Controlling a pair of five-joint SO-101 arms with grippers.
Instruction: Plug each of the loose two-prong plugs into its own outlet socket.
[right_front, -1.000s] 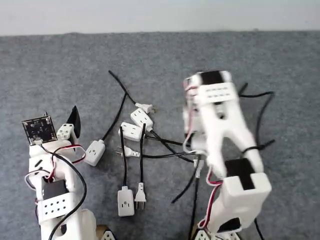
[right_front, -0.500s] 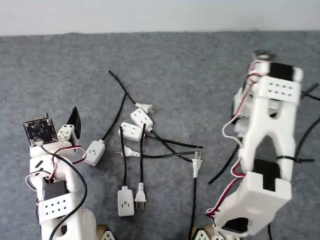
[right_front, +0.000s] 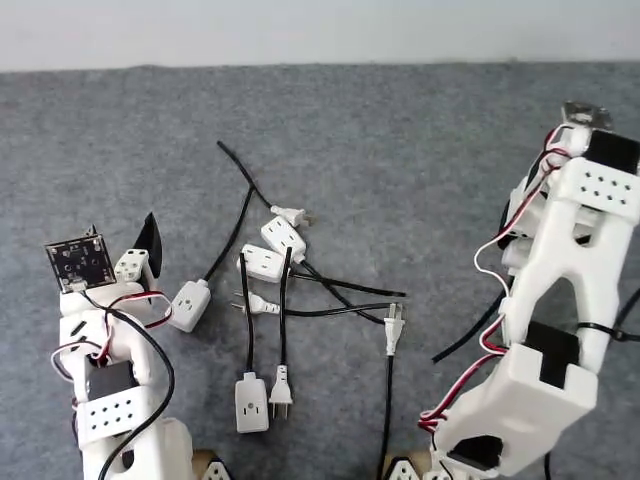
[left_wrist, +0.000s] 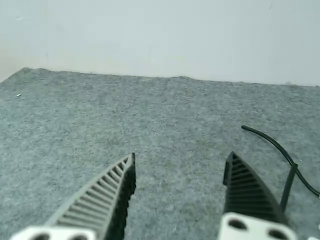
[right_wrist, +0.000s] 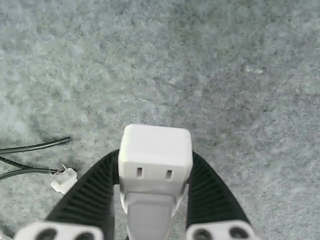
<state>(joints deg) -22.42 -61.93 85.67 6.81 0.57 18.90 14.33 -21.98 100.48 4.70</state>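
Seen from above, a grey carpet covers the table. The left arm sits folded at the near left corner. The right arm stretches along the right edge, well apart from the cords. Between them lies a tangle of black cords with white ends. The left socket lies nearest the left arm. The upper socket and middle socket lie just beside each other at the centre. The top plug lies loose just beyond them, and the middle plug just in front. The bottom socket and bottom plug lie side by side near the front edge, not joined. The right plug lies alone, nearest the right arm. In the left wrist view, the left gripper is spread wide with nothing between its ribbed black fingers, above bare carpet, with a black cord beyond. In the right wrist view, the right gripper is clenched around the held socket, a white block with two slots facing the camera, above the carpet. A small plug on cords lies off to one side.
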